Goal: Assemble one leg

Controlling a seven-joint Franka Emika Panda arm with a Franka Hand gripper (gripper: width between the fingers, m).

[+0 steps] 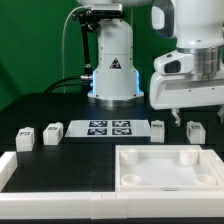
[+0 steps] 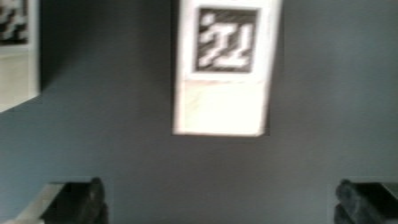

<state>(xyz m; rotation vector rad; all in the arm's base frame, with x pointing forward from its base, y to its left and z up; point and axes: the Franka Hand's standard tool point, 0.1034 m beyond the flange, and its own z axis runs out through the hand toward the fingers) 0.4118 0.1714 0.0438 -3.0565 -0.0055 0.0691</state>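
My gripper (image 1: 186, 112) hangs open and empty above the table at the exterior view's right. Two white legs with tags lie below it, one (image 1: 157, 128) beside the marker board and one (image 1: 196, 130) further right. Two more legs (image 1: 25, 137) (image 1: 52, 131) lie at the left. In the wrist view one leg (image 2: 226, 65) lies lengthwise on the dark table, tag at its far end, ahead of my gripper (image 2: 222, 205). The dark fingertips (image 2: 75, 200) stand wide apart and touch nothing. The white square tabletop (image 1: 150, 182) lies in front.
The marker board (image 1: 108, 128) lies flat at the table's middle back. A white L-shaped rail (image 1: 40, 172) runs along the front left. The robot base (image 1: 112, 65) stands behind. Another white tagged piece (image 2: 15, 25) shows at the wrist view's edge.
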